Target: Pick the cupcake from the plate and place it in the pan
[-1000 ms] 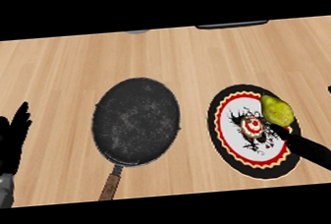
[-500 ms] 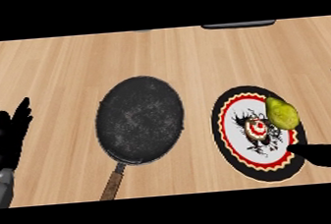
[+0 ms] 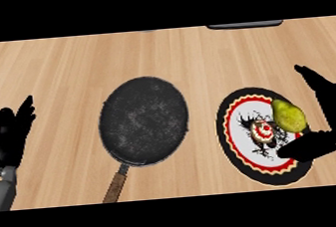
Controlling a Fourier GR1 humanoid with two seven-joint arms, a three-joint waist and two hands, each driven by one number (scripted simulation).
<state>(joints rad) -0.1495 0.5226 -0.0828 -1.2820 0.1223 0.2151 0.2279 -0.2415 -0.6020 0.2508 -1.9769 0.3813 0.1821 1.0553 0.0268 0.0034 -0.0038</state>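
Since half a second ago my right hand [image 3: 332, 117] has come further in from the right edge, and its thumb now reaches across the lower right rim of the plate [image 3: 237, 150]; my fingers stretch straight up beside the plate's right edge, spread away from the thumb, and they hold nothing. My left hand [image 3: 12, 140] has stayed where it was, resting open with fingers up, well to the left of the plate and beyond the pan [image 3: 143, 120]; it holds nothing either.

What sits on the plate is a yellow-green, pear-shaped thing, the cupcake [image 3: 288, 115] of my task as far as I can tell; it lies on the plate's right half, between my straight fingers and my thumb, just beside both; I cannot tell whether either touches it. The pan, dark and round, lies on the wooden desk [image 3: 71, 68] just left of the plate, apart from it, its brown handle [image 3: 115, 185] pointing down toward me.
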